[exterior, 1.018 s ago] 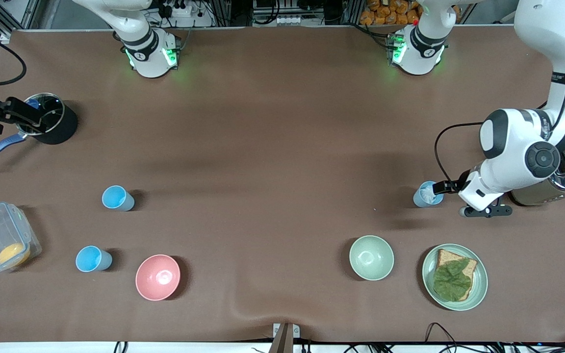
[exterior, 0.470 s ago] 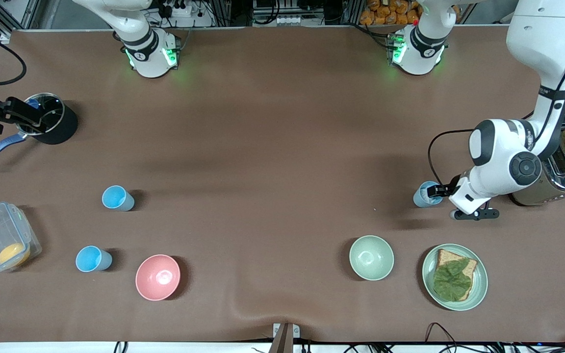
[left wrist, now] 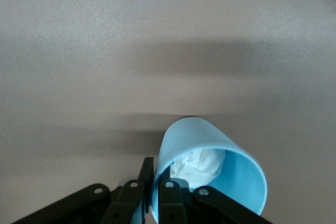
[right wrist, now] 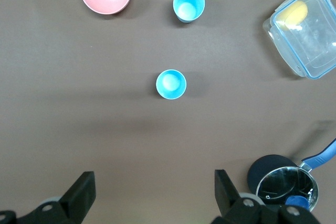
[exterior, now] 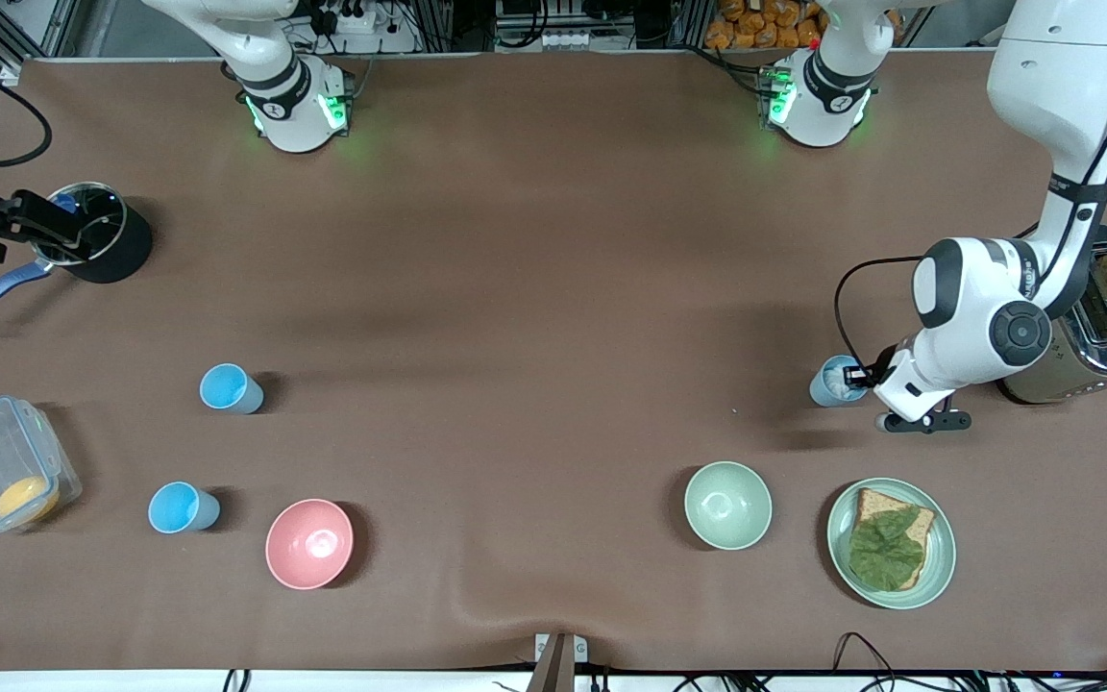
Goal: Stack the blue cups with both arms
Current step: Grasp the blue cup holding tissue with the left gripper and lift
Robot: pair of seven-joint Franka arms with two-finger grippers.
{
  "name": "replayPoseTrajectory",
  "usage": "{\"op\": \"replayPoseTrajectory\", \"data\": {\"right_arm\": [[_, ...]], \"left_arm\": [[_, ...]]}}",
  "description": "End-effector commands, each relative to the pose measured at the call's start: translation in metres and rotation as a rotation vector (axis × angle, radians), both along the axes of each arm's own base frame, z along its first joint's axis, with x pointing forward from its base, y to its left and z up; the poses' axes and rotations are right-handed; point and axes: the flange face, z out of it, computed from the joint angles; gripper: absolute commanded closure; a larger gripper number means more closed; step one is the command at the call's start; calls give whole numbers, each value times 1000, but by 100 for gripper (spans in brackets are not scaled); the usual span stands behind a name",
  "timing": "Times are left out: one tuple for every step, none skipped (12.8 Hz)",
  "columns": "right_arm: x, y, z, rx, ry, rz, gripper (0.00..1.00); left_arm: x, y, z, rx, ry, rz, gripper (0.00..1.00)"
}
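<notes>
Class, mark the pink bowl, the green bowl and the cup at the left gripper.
pink bowl (exterior: 309, 543), front view, inside bottom.
green bowl (exterior: 727, 505), front view, inside bottom.
cup (left wrist: 195, 135), left wrist view, outer wall.

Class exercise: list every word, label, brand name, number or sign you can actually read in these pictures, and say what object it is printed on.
None can be read.
Left arm: dark lettering on the white link, too small to read.
Both arm bases: a small round mark on the black band, illegible.
The blue cup gripped at its rim by the left gripper, the bowls, plate and container are unmarked.
</notes>
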Motion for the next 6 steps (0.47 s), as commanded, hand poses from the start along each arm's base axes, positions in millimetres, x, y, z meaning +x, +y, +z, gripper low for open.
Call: {"op": "replayPoseTrajectory", "data": {"right_arm": [[-4,1,5,5,3,-3,0],[-4,1,6,5,0,-3,0],[-4,2,5,5,3,-1,0],[-3,2,5,5,1,-1,0],[-4,2,5,5,3,-1,0],[-4,2,5,5,3,-1,0]], "left_arm": [[9,2,32,-3,-56,4,100],[11,-1,48,-8,-71,6,100],[11,-7,63,-11,-87,2,100],[12,-18,80,-17,-117,-11,100],[14,-27,98,-23,-139,-8,100],[15,-40,112,-36,-131,-4,100]]}}
